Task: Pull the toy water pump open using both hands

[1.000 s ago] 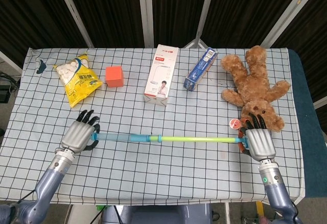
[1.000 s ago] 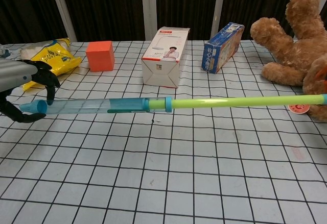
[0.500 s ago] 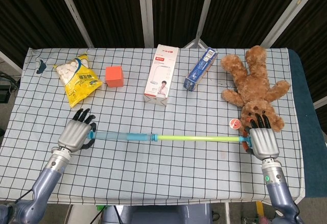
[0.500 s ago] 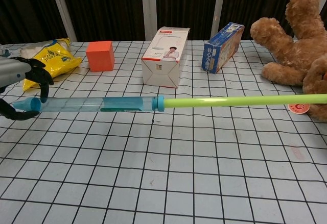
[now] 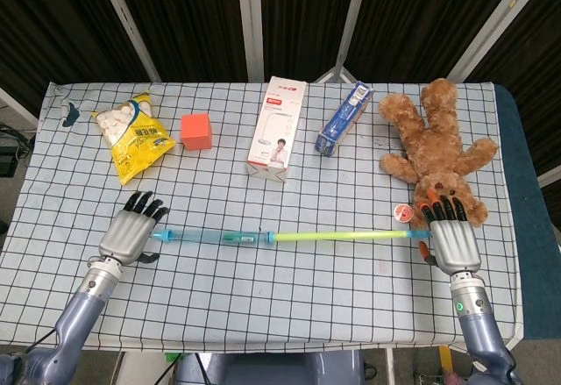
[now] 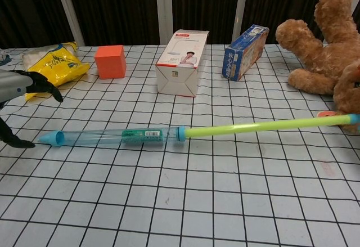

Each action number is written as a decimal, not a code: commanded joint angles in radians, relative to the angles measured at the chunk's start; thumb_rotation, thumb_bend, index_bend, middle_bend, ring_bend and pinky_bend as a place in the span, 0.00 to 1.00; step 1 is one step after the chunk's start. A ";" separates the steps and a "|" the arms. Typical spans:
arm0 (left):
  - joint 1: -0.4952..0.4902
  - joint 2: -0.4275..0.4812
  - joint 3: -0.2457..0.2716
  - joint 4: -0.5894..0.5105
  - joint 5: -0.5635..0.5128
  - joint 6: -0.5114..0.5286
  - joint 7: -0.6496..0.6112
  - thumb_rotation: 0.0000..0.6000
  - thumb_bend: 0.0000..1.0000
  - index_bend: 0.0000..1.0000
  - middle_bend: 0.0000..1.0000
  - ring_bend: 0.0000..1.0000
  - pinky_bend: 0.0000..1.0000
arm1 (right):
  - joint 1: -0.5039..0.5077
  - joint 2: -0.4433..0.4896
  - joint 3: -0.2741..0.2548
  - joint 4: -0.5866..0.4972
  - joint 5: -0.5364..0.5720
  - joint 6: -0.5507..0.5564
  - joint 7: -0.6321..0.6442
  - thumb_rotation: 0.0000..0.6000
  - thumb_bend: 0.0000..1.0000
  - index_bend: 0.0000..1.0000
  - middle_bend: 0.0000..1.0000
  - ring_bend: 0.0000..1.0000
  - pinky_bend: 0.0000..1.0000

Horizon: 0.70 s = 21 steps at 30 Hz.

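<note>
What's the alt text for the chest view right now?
A long toy water pump, clear blue barrel with a yellow-green rod drawn out to the right, lies on the checkered tablecloth; the black-fingered left hand is open beside its blue tip. Behind stand an orange cube, a white carton, a blue box, a yellow snack bag and a brown teddy bear.

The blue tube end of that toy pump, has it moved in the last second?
Yes. The pump's blue tube has dropped onto the checked cloth, farther from the white box, and the left robot hand has let go.
</note>
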 commanded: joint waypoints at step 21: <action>0.250 0.187 0.161 -0.085 0.343 0.275 -0.320 1.00 0.18 0.08 0.01 0.00 0.00 | -0.114 0.121 -0.103 -0.076 -0.186 0.131 0.095 1.00 0.37 0.00 0.00 0.00 0.00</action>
